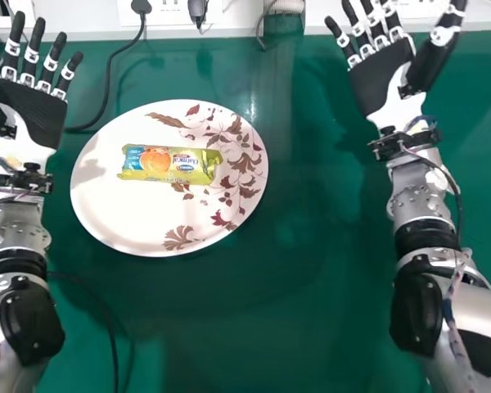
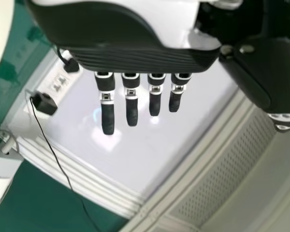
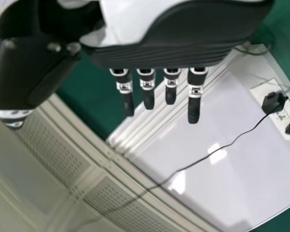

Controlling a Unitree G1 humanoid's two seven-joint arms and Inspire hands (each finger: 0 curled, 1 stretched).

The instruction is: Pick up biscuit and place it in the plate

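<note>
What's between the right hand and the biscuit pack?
Head view: leaf-printed side of the plate beside the biscuit pack, then green tabletop toward the right hand.

Robot hand (image 1: 382,78), fingers straight, and a black cable (image 3: 232,143) from a plug (image 3: 272,103) across a white panel (image 3: 237,179).

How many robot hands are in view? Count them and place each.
2: the left hand, at the head view's upper left, near the plate, and the right hand, at that view's upper right. Both have straight fingers.
</note>
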